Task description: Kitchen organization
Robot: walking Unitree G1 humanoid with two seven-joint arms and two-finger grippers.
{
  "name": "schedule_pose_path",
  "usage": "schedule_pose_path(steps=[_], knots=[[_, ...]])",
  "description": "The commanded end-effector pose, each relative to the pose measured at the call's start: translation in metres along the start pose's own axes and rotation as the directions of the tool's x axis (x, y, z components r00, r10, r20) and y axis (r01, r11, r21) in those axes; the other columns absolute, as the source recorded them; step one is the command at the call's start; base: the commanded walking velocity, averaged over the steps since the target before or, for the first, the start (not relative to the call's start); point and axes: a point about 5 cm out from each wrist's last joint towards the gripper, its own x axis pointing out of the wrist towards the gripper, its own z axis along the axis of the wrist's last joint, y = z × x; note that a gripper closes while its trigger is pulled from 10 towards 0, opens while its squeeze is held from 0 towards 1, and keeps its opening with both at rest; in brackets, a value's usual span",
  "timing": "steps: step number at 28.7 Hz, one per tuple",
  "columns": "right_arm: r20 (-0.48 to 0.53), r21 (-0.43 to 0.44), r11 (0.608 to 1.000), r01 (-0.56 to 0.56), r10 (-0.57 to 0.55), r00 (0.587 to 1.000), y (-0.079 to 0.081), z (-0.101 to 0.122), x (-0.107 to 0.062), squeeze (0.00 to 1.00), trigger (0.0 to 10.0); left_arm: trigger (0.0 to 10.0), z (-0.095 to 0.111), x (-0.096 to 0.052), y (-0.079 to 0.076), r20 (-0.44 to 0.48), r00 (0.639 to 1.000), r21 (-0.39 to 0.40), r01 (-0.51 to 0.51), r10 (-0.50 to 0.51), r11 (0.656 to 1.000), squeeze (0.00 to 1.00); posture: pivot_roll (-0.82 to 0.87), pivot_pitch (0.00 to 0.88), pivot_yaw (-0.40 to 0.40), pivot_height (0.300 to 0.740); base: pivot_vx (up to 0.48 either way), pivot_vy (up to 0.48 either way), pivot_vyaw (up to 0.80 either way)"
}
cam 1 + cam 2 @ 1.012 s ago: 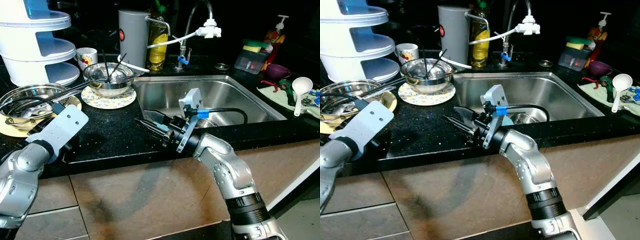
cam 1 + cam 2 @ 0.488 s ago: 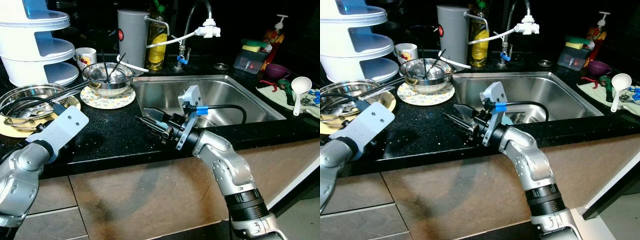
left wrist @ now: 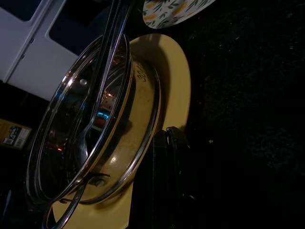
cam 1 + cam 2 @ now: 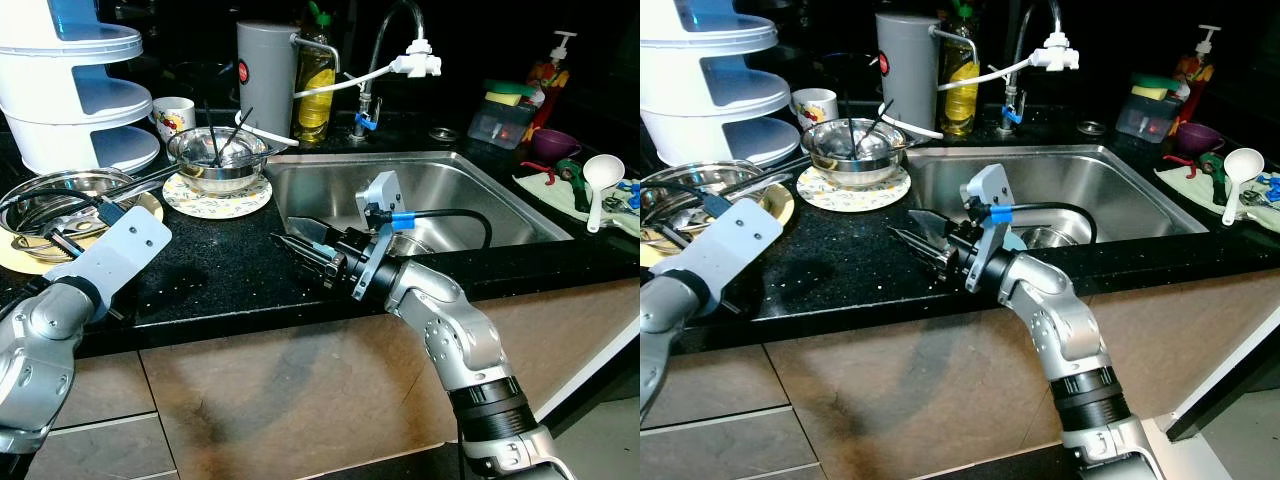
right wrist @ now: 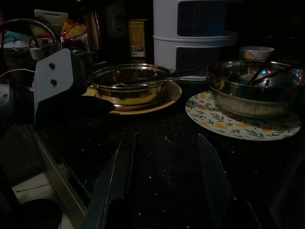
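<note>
The right end effector [image 4: 290,243] is hovering low over the black tabletop [image 4: 220,265] right at the sink's [image 4: 440,195] near-left corner, fingers spread fairly wide with nothing between them, pointed toward the dirty dishes, so I'd guess it's lining up for a reach. The left end effector [image 3: 169,157] sits right against the edge of the yellow plate [image 3: 178,90]; its fingers look pressed close together in the wrist view, holding nothing as far as I can see, and it's probably parked there to go for that stack. Working outward from it: the steel bowl [image 4: 60,195] sits on that yellow plate, touching it, with a spoon or ladle handle [image 3: 102,71] laid across the rim. Further out, between the two end effectors and beyond, a second steel bowl [image 4: 218,155] rests on a floral plate [image 4: 215,197] with dark utensils sticking out of it. So that's two steel bowls and two plates, each plate likely acting as a coaster. Past those are one white tiered rack [image 4: 75,85], one mug [image 4: 175,112] and one grey canister [image 4: 267,65]. Far beyond the right one, across the sink, lies one white ladle [image 4: 602,175].
</note>
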Motion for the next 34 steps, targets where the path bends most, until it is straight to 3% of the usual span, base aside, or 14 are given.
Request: schedule_pose_path(steps=[1, 7, 12, 16, 17, 19, 20, 21, 22, 24, 26, 30, 31, 34], knots=[[-0.001, -0.001, 1.000, 0.016, -0.016, 1.000, -0.004, 0.001, -0.003, 0.00, 10.0, 0.0, -0.010, 0.001, -0.017, -0.046, 0.995, 0.009, 0.086, -0.086, 0.996, 0.00, 0.03, 0.133, -0.094, 0.740, 0.000, 0.000, 0.00], [-0.005, 0.001, 1.000, 0.020, -0.020, 1.000, -0.005, 0.001, -0.003, 0.00, 10.0, 0.0, -0.003, 0.002, -0.022, -0.011, 0.994, 0.018, 0.107, -0.107, 0.994, 0.00, 0.03, 0.138, -0.094, 0.740, 0.000, 0.000, 0.00], [-0.002, 0.001, 1.000, 0.027, -0.027, 1.000, -0.007, 0.001, -0.003, 0.00, 10.0, 0.0, 0.019, 0.002, -0.028, 0.124, 0.984, -0.027, 0.132, -0.128, 0.991, 0.00, 0.03, 0.137, -0.093, 0.740, 0.000, 0.000, 0.00], [0.006, 0.002, 0.999, 0.033, -0.033, 0.999, -0.008, 0.003, -0.002, 0.00, 10.0, 0.0, 0.038, 0.002, -0.021, 0.223, 0.971, -0.088, 0.102, -0.080, 0.991, 0.00, 0.03, 0.138, -0.092, 0.740, 0.000, 0.000, 0.00], [0.007, 0.001, 0.999, 0.035, -0.035, 0.999, -0.009, 0.003, -0.002, 0.00, 10.0, 1.7, 0.050, 0.002, -0.009, 0.287, 0.958, -0.155, 0.037, 0.009, 0.987, 0.00, 0.03, 0.141, -0.092, 0.740, 0.000, 0.000, 0.00], [0.007, 0.001, 0.999, 0.036, -0.036, 0.999, -0.009, 0.003, -0.003, 0.00, 10.0, 1.7, 0.055, 0.001, -0.001, 0.313, 0.948, -0.192, 0.006, 0.055, 0.981, 0.00, 0.03, 0.141, -0.092, 0.740, 0.000, 0.000, 0.00], [0.007, 0.001, 0.999, 0.036, -0.036, 0.999, -0.009, 0.003, -0.003, 0.00, 10.0, 8.9, 0.059, 0.000, 0.007, 0.332, 0.937, -0.228, -0.032, 0.109, 0.973, 0.00, 0.03, 0.144, -0.092, 0.740, 0.000, 0.000, 0.00], [0.008, 0.002, 0.999, 0.039, -0.039, 0.999, -0.009, 0.004, -0.003, 0.00, 10.0, 10.0, 0.068, -0.004, 0.037, 0.358, 0.886, -0.366, -0.157, 0.294, 0.917, 0.00, 0.03, 0.144, -0.092, 0.740, 0.000, 0.000, 0.00], [0.008, 0.002, 0.999, 0.039, -0.039, 0.999, -0.009, 0.004, -0.003, 0.00, 10.0, 10.0, 0.068, -0.004, 0.037, 0.358, 0.886, -0.366, -0.157, 0.294, 0.917, 0.00, 0.03, 0.144, -0.092, 0.740, 0.000, 0.000, 0.00], [0.008, 0.002, 0.999, 0.040, -0.040, 0.999, -0.010, 0.004, -0.003, 0.00, 10.0, 10.0, 0.070, -0.008, 0.060, 0.349, 0.839, -0.445, -0.243, 0.417, 0.862, 0.00, 0.03, 0.148, -0.092, 0.740, 0.000, 0.000, 0.00], [0.009, 0.002, 0.999, 0.041, -0.041, 0.999, -0.010, 0.004, -0.003, 0.00, 10.0, 10.0, 0.070, -0.010, 0.074, 0.335, 0.818, -0.484, -0.276, 0.468, 0.830, 0.00, 0.03, 0.148, -0.092, 0.740, 0.000, 0.000, 0.00], [0.013, 0.007, 0.999, 0.045, -0.045, 0.999, -0.010, 0.004, -0.002, 0.00, 10.0, 10.0, 0.048, -0.009, 0.113, 0.217, 0.803, -0.480, -0.408, 0.555, 0.777, 0.00, 0.03, 0.149, -0.091, 0.740, 0.000, 0.000, 0.00], [0.013, 0.007, 0.999, 0.045, -0.045, 0.999, -0.010, 0.004, -0.002, 0.00, 10.0, 10.0, 0.048, -0.009, 0.113, 0.217, 0.803, -0.480, -0.408, 0.555, 0.777, 0.00, 0.03, 0.149, -0.091, 0.740, 0.000, 0.000, 0.00], [0.019, 0.012, 0.999, 0.044, -0.044, 0.999, -0.010, 0.004, -0.002, 0.00, 10.0, 10.0, -0.008, 0.001, 0.140, -0.050, 0.828, -0.353, -0.537, 0.558, 0.766, 0.00, 0.04, 0.151, -0.090, 0.740, 0.000, 0.000, 0.00]])
